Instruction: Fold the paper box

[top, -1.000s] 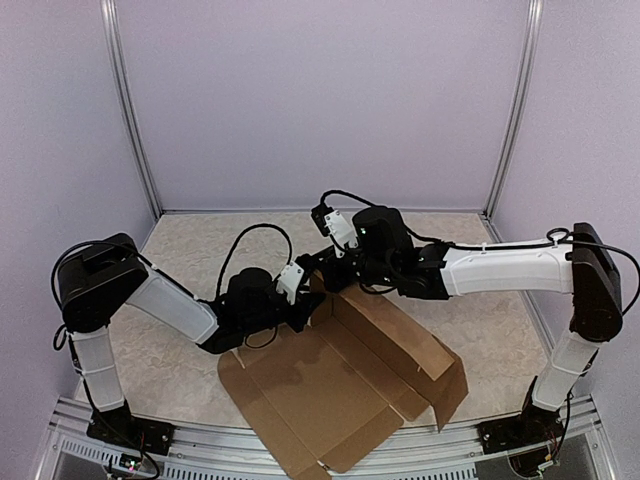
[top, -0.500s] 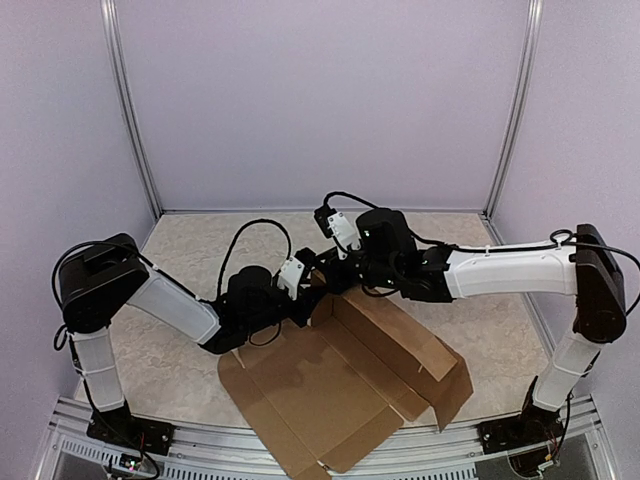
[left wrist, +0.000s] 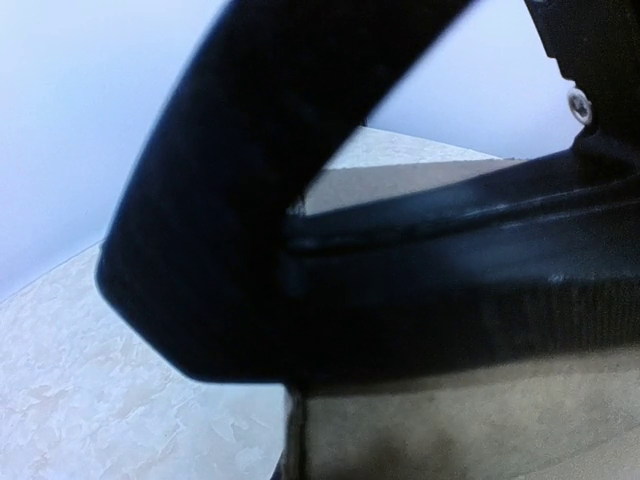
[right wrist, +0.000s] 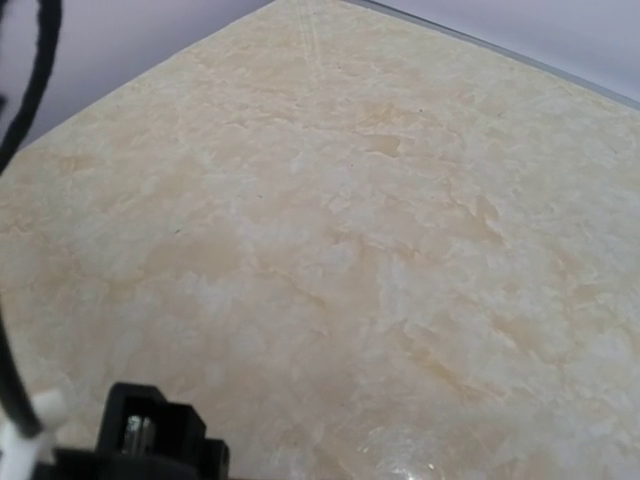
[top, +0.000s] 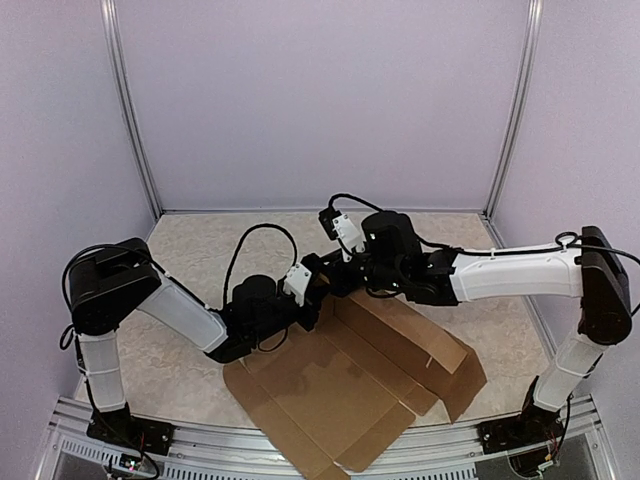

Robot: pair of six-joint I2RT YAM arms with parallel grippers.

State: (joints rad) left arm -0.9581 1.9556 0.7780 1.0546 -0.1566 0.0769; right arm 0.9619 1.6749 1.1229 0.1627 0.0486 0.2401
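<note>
I see the paper box (top: pixel 350 385), plain brown cardboard, lying half opened on the near middle of the marbled beige counter (top: pixel 200 250). Its right wall stands up and its flaps spread flat toward the near edge. My left claw (top: pixel 318 300) is closed tight at the box's far corner, with cardboard right against it; I cannot confirm a grip. My right claw (top: pixel 332 278), also closed, sits just beside it, crowding that corner.

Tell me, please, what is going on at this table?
Two robot arms are folding the paper box, a brown cardboard sheet lying mostly open on the table, with its right side wall raised. Both end effectors meet at its far corner: the left end effector is shut at a flap there, and the right end effector is shut close beside it.
</note>
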